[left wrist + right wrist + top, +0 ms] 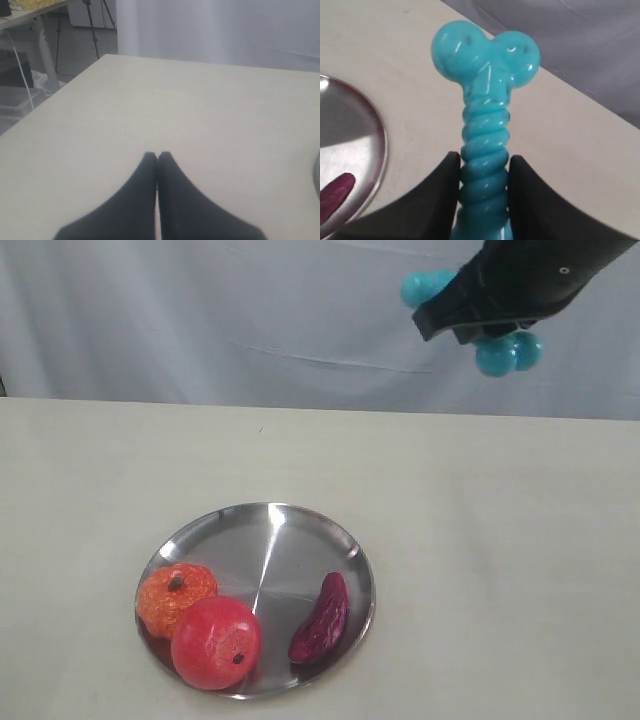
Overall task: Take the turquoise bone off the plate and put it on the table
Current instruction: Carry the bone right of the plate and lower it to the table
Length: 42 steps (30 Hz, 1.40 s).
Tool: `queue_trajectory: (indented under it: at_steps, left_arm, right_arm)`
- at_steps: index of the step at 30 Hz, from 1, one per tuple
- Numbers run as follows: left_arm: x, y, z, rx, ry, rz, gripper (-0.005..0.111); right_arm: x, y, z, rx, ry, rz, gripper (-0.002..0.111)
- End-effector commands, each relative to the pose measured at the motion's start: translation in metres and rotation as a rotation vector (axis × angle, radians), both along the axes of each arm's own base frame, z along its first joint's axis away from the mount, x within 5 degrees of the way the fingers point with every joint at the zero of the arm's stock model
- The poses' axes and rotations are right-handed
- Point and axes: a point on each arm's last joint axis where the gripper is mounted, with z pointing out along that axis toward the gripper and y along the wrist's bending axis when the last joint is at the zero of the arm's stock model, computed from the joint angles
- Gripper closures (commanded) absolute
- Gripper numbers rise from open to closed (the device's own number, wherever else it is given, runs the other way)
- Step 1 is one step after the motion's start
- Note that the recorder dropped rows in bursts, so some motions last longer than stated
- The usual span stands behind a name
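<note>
1. The table (500, 540) is big and flat, with a dull cream top that has no shine.
2. Behind the table hangs a pale grey cloth (200, 320) with soft folds in it.
3. The right gripper (480, 312) is up in the air, in front of the cloth, on the right side of the exterior view.
4. It is squeezing the turquoise bone (510, 353) by its ribbed middle. One black finger presses on each side, and a knobby end sticks out past each side of the gripper.
5. The bone is off the plate (270, 530) and well apart from it. It is not touching the table.
6. The shiny round metal plate sits on the table near the front.
7. Three things lie on the plate: a bumpy orange fruit (175, 597), a round red fruit (216, 642) touching it, and a dark red wrinkly pod (320, 618) near the right rim.
8. The left gripper (158, 157) hangs over a bare part of the table. Its two black fingers are pressed together with nothing between them.
9. Past the table's edge, the left wrist view shows a grey floor, thin black tripod legs (95, 25) and a white leg (47, 60) of another table.
</note>
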Motion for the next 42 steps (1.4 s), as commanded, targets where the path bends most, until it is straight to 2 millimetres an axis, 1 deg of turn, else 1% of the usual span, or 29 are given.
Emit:
queue_trajectory:
  at_steps: [1,2,6,7,8,11,20,24,27,30,33,42]
  left_arm:
    - [0.0,0.0,0.0,0.003,-0.004,0.004,0.107]
    - [0.0,0.0,0.0,0.003,-0.004,0.004,0.107]
    - [0.0,0.0,0.0,0.003,-0.004,0.004,0.107]
    - [0.0,0.0,0.0,0.003,-0.004,0.004,0.107]
    - [0.0,0.0,0.0,0.003,-0.004,0.004,0.107]
    - [0.0,0.0,0.0,0.003,-0.004,0.004,0.107]
    - [0.0,0.0,0.0,0.003,-0.004,0.004,0.107]
    - [0.0,0.0,0.0,0.003,-0.004,0.004,0.107]
    - [0.0,0.0,0.0,0.003,-0.004,0.004,0.107]
    - [0.0,0.0,0.0,0.003,-0.004,0.004,0.107]
    - [0.0,0.0,0.0,0.003,-0.004,0.004,0.107]
    - [0.0,0.0,0.0,0.003,-0.004,0.004,0.107]
  right_arm:
    - [-0.003,-0.008,0.002,-0.002,0.003,-0.106,0.109]
    - [-0.003,-0.008,0.0,0.007,0.01,-0.121,0.109]
    - [0.004,-0.009,-0.023,0.017,0.075,-0.171,0.109]
    - [0.006,-0.009,-0.032,0.016,0.102,-0.184,0.109]
    - [0.009,-0.009,-0.046,0.019,0.141,-0.197,0.109]
    - [0.017,-0.008,-0.076,0.02,0.216,-0.21,0.109]
    - [0.035,-0.003,-0.158,0.062,0.412,-0.255,0.109]
    - [0.041,0.001,-0.189,0.104,0.484,-0.264,0.109]
    - [0.044,0.002,-0.208,0.105,0.532,-0.277,0.109]
    - [0.047,-0.001,-0.223,0.12,0.546,-0.315,0.109]
    - [0.05,-0.005,-0.232,0.151,0.546,-0.345,0.109]
    - [0.049,-0.009,-0.239,0.146,0.568,-0.329,0.108]
